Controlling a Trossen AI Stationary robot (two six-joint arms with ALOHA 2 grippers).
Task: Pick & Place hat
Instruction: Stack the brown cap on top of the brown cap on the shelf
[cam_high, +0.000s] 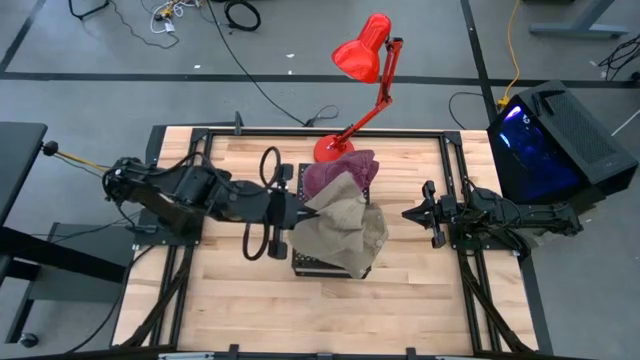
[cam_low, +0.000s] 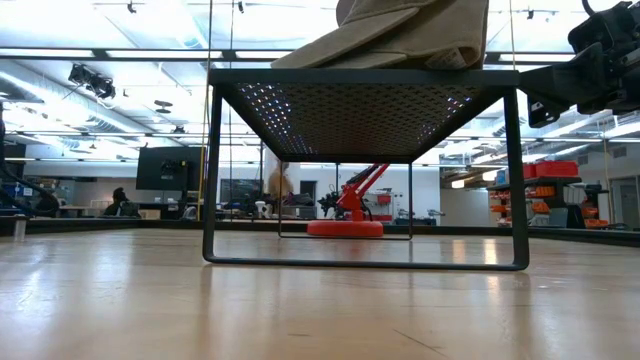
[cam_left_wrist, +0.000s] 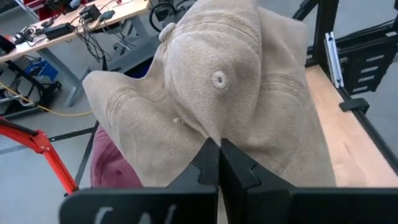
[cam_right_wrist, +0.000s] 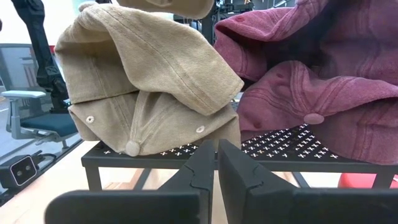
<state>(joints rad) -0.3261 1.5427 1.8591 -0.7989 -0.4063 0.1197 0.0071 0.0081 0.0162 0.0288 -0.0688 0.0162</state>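
A black mesh stand (cam_high: 300, 262) sits mid-table with a tan hat on it and a maroon hat (cam_high: 340, 172) at its far side. My left gripper (cam_high: 303, 212) reaches in from the table's left and is shut on the top tan hat (cam_left_wrist: 217, 81). My right gripper (cam_high: 410, 214) hovers shut to the right of the stand, level with its top, touching nothing. In the right wrist view a lower tan hat (cam_right_wrist: 143, 93) and the maroon hat (cam_right_wrist: 311, 74) rest on the stand's perforated top (cam_right_wrist: 273, 144). My left gripper pinches a fold of the top tan hat's crown cloth (cam_left_wrist: 208, 132), a little below a stitched eyelet, between the two fingers. The fingers come in slanting down from the table's left. Whether the hat is lifted clear of the other tan hat cannot be told.
A red desk lamp (cam_high: 362, 60) stands on the far edge behind the stand, its base (cam_high: 328, 150) close to the maroon hat. A black frame (cam_high: 450, 150) borders the wooden table. Bare wood lies in front of the stand (cam_low: 320, 300). A lit computer case (cam_high: 545, 140) stands off the table's right.
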